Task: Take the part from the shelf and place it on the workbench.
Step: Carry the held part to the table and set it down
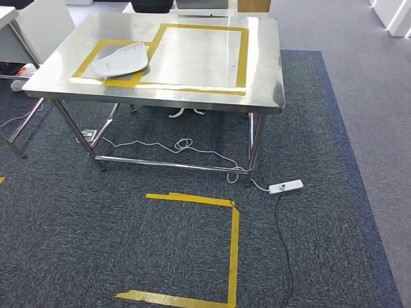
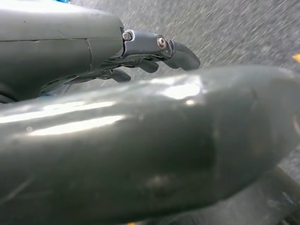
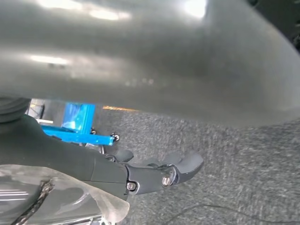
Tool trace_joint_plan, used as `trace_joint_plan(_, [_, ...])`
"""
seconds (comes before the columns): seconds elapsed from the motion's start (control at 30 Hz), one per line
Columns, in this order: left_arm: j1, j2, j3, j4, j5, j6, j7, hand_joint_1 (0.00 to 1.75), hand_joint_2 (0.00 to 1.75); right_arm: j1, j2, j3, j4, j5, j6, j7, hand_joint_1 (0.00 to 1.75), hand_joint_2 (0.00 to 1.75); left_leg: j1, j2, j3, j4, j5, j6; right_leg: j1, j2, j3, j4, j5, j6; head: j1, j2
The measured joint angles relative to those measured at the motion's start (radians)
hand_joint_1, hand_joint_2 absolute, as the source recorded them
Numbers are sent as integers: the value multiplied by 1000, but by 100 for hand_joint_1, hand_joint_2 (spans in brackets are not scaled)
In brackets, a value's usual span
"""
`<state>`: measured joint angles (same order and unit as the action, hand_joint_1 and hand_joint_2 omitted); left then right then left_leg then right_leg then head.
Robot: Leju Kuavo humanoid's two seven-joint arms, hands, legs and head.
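A white curved part (image 1: pixel 121 61) lies on the steel workbench (image 1: pixel 264 77), inside the smaller yellow-taped rectangle, with its right end overlapping the tape line. A larger taped rectangle (image 1: pixel 241 58) beside it holds nothing. In the left wrist view my left hand (image 2: pixel 148 51) hangs over the grey carpet with its dark fingers stretched out and nothing in them. In the right wrist view my right hand (image 3: pixel 152 173) also hangs over the carpet, fingers extended and apart, holding nothing. A blurred grey thumb is close to the lens in both wrist views.
Yellow floor tape (image 1: pixel 233 250) marks a corner on the carpet before the bench. A white power strip (image 1: pixel 286 187) and its black cable (image 1: pixel 283 244) lie by the bench's right leg. Another table (image 1: pixel 9 19) stands at the far left. A blue frame (image 3: pixel 76 124) is behind my right hand.
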<state>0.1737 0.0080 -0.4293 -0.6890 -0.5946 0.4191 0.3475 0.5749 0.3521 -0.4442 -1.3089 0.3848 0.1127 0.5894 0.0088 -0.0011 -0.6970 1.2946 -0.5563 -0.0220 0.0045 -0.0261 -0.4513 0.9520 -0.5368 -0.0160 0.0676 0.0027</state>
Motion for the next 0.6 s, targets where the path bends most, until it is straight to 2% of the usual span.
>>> trace_joint_plan(0.03, [0, -1, 0, 2, 1, 0, 1, 0, 0, 0, 0, 0, 0, 0, -1, 0, 0, 0, 1, 0, 22, 9, 24, 0, 1, -3, -23, 10, 9, 1, 0, 0])
trace_joint_plan(0.07, [0, -2, -1, 3, 2, 0, 2, 0, 0, 0, 0, 0, -1, 0, -1, 0, 0, 0, 1, 0, 63, -19, 49, 2, 2, -4, -44, 21, 17, 2, 0, 0])
trace_joint_plan(0.1, [0, -3, -2, 3, 6, 0, 5, 0, 0, 0, 0, 1, -1, -1, -2, 0, 0, 0, 1, -1, 119, -79, 57, 6, 2, -4, -62, 31, 25, 4, 0, 0])
trace_joint_plan(0.17, [-1, -3, -7, 4, 16, 1, 13, 0, 0, 1, 0, 3, -3, -4, -2, 0, 0, 0, -2, -2, 238, -239, 25, 18, 4, -4, -87, 48, 42, 12, 1, 0])
trace_joint_plan(0.2, [-2, -3, -11, 4, 22, 3, 16, 0, 0, 1, 0, 4, -5, -6, -3, -1, 0, 0, -6, -2, 269, -292, 8, 24, 4, -4, -93, 51, 53, 17, 1, 0])
trace_joint_plan(0.23, [-3, -3, -17, 4, 28, 7, 19, 0, 0, 1, 0, 4, -6, -8, -4, -2, 0, 0, -9, -2, 279, -321, 2, 30, 3, -4, -100, 51, 64, 22, 1, 0])
trace_joint_plan(0.27, [-3, -4, -23, 5, 35, 11, 21, 0, 0, 1, 0, 5, -7, -10, -5, -3, 0, 0, -9, 0, 270, -325, 10, 35, 1, -2, -104, 52, 71, 28, 2, 0])
trace_joint_plan(0.3, [-4, -4, -28, 7, 42, 17, 22, 0, 0, 1, 0, 6, -8, -12, -8, -4, 0, 0, -9, 3, 258, -327, 22, 42, -1, 2, -112, 58, 65, 33, 2, 0])
trace_joint_plan(0.33, [-5, -4, -32, 9, 49, 22, 23, 0, 0, 2, 1, 6, -8, -14, -10, -5, 0, 0, -8, 7, 245, -330, 33, 50, -2, 7, -123, 78, 39, 37, 4, 0])
trace_joint_plan(0.37, [-6, -3, -35, 11, 55, 27, 23, 0, 0, 2, 0, 7, -8, -15, -12, -5, 0, 0, -6, 10, 230, -332, 45, 56, -4, 13, -138, 114, -3, 41, 6, 0])
trace_joint_plan(0.43, [-8, -1, -43, 14, 61, 33, 24, 0, 0, 2, 0, 9, -8, -16, -13, -6, 0, 0, -10, 13, 198, -331, 71, 63, -6, 20, -167, 230, -98, 46, 10, 0])
trace_joint_plan(0.47, [-9, -1, -46, 15, 63, 35, 24, 0, 0, 2, 0, 9, -8, -16, -13, -7, 0, 0, -12, 14, 179, -330, 86, 63, -6, 21, -173, 285, -120, 47, 10, 0])
trace_joint_plan(0.5, [-10, -1, -48, 16, 65, 36, 24, 0, 0, 1, 0, 9, -8, -16, -13, -7, 0, 0, -14, 15, 160, -329, 101, 63, -6, 22, -170, 320, -116, 47, 10, 0])
trace_joint_plan(0.53, [-11, -1, -49, 16, 67, 37, 24, 0, 0, 1, 0, 9, -8, -16, -13, -7, 0, 0, -15, 16, 139, -326, 116, 61, -6, 22, -153, 327, -89, 47, 10, 0])
trace_joint_plan(0.57, [-13, 0, -50, 17, 70, 37, 23, 0, 0, 1, 0, 9, -8, -16, -13, -7, 0, 0, -15, 16, 117, -322, 130, 59, -6, 22, -119, 300, -51, 46, 10, 0])
trace_joint_plan(0.6, [-15, 0, -51, 17, 72, 38, 23, 0, 0, 1, 0, 9, -8, -16, -13, -7, 0, 0, -14, 15, 98, -317, 144, 56, -6, 22, -68, 240, -25, 45, 10, 0])
